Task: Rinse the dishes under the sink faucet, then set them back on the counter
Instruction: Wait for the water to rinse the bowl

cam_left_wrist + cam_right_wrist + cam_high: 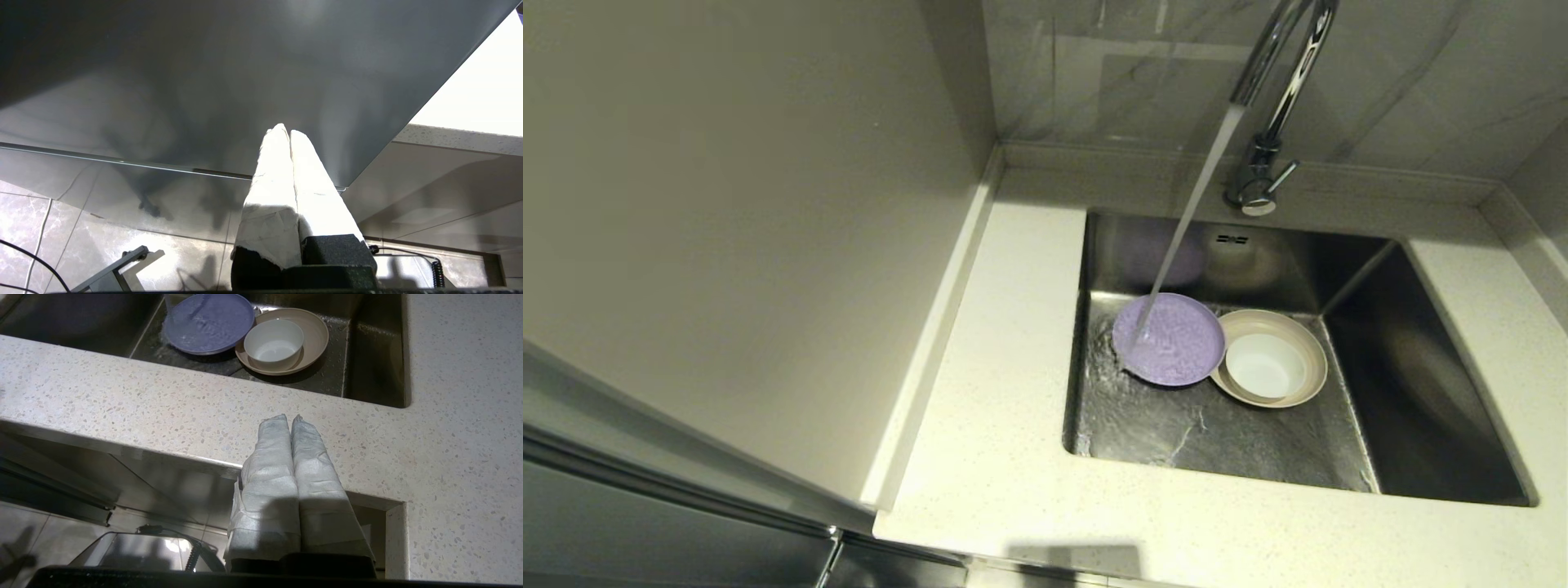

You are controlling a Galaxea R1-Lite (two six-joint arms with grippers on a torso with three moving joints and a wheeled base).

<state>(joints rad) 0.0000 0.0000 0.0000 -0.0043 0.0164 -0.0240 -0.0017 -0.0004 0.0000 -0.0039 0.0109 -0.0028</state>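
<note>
1. Head view: the faucet (1278, 90) runs onto the purple plate (1170, 339) in the sink (1421, 359). Beside it, touching, the beige plate (1308, 359) holds the white bowl (1264, 365). No arm shows. Rinsing looks barely begun; next a gripper must reach in and grasp a rim.
2. Left wrist view: the left gripper (284, 131), closed and empty, hangs in front of the grey cabinet panel.
3. Right wrist view: the right gripper (291, 418), closed and empty, sits at the counter's front edge, facing the dishes.

Grey cabinet panel (727, 229), marbled wall tiles (1421, 73), tiled floor (36, 220)
</note>
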